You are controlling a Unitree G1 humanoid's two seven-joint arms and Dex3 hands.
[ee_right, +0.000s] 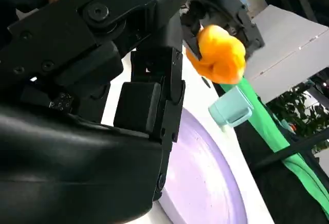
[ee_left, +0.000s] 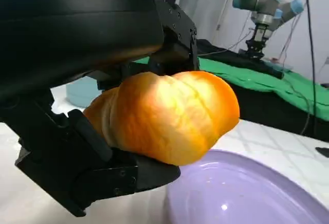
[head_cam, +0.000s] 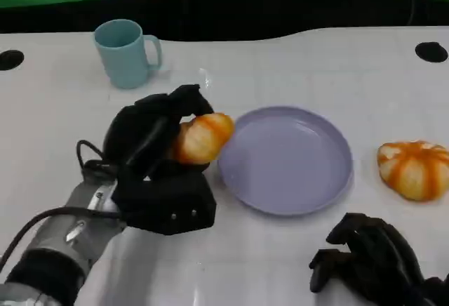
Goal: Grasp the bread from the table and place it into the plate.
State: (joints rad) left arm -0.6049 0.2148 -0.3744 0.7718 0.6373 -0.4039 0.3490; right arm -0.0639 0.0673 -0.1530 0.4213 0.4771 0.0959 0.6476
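Transfer step in hand: the bread roll (head_cam: 202, 137) is held by the left robot hand (head_cam: 156, 160), raised just beside the purple plate (head_cam: 287, 160) rim. Carrying over the plate and release are judged next.

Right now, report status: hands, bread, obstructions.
Left robot hand holds bread beside plate rim, not yet over it. Right robot hand rests near plate, holding nothing. Path unobstructed.
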